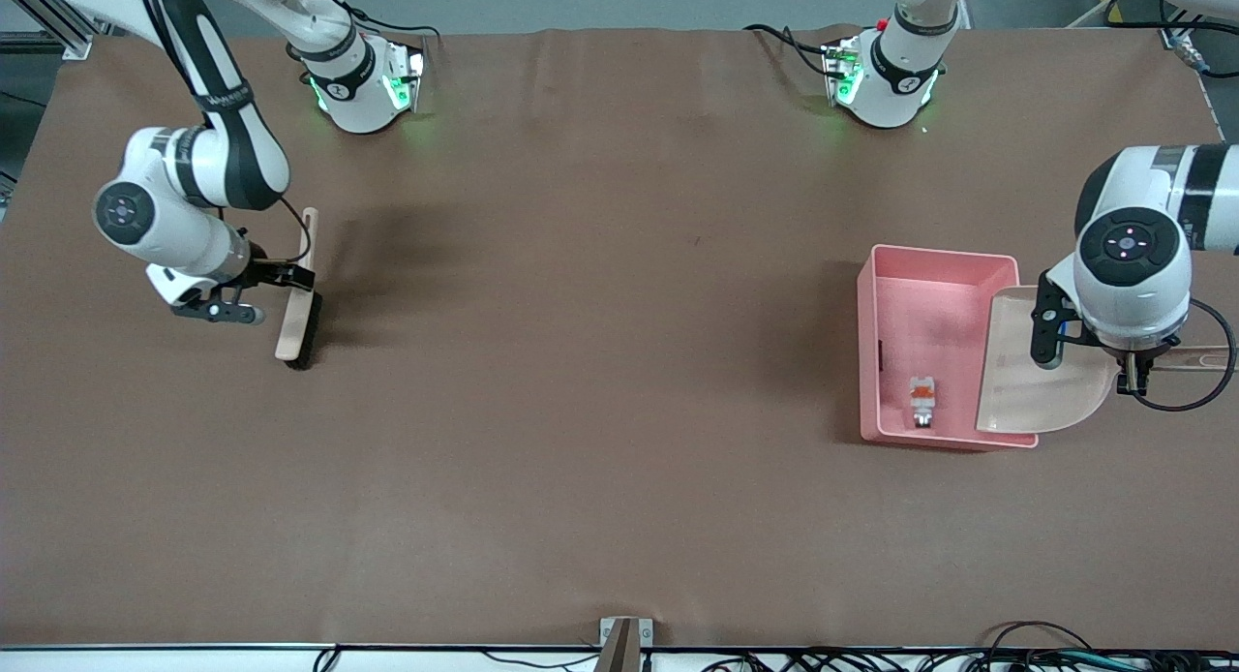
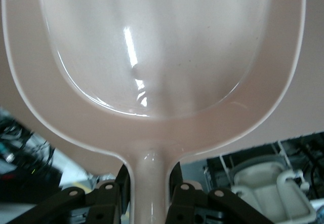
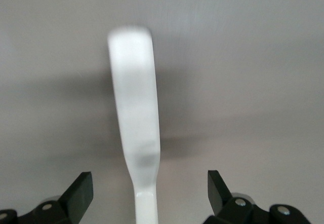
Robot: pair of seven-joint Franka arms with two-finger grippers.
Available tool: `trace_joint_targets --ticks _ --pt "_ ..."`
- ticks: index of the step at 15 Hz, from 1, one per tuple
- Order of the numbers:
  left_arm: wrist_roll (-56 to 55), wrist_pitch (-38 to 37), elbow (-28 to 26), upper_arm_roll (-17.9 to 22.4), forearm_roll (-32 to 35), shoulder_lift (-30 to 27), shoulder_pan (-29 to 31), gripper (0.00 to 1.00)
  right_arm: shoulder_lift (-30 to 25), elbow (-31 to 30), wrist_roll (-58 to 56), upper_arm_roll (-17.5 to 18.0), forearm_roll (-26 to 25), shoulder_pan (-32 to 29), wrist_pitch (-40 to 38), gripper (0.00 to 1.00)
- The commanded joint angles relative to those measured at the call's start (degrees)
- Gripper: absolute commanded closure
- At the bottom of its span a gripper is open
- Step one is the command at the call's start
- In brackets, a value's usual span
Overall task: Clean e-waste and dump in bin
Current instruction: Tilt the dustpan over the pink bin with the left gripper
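The pink bin [image 1: 895, 314] stands toward the left arm's end of the table. In it lies the white cylinder with the orange label [image 1: 922, 401]. A small dark mark [image 1: 880, 354] against the bin's inner wall may be the black block. My left gripper [image 1: 1128, 370] is shut on the handle of the beige dustpan [image 1: 1041, 381], which it holds tilted over the bin's wall. In the left wrist view the dustpan [image 2: 152, 57] looks empty and the left gripper [image 2: 149, 178] clamps its handle. A wooden brush [image 1: 293, 309] lies on the table toward the right arm's end. My right gripper [image 1: 288, 278] is open, its fingers wide apart on each side of the brush handle [image 3: 134, 107] without touching it, as the right wrist view [image 3: 149, 183] shows.
A brown cloth [image 1: 600, 362] covers the table. A small metal bracket [image 1: 624, 638] sits at the table edge nearest the front camera, with cables along that edge. The two arm bases stand at the edge farthest from that camera.
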Motion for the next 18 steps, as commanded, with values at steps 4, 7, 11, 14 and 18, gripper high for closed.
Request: trace_joint_targets --ticks 4,7,11,14,18 --pt "-4.15 0.07 1.26 3.04 1.51 -3.71 -5.56 1.0 -7.59 16.73 -0.23 0.53 -0.45 -1.4 -18.28 0.0" --pt "-5.12 1.04 5.64 3.57 -11.9 -3.01 -8.02 1.0 -7.32 27.38 -0.32 0.53 -0.45 -1.31 -23.31 0.0" --pt "-9.95 2.96 7.42 3.66 -25.19 -0.38 -13.47 1.0 -7.24 33.9 -0.23 0.53 -0.36 -1.4 -28.48 0.0" --pt "-12.32 8.68 7.42 3.66 -27.15 4.1 -18.56 1.0 -7.24 35.14 -0.14 0.71 -0.1 -1.31 -32.8 0.0" --pt "-25.92 12.45 5.67 3.58 -28.55 9.73 -25.07 1.0 -7.15 47.14 0.3 0.89 4.45 -0.79 -41.22 0.0"
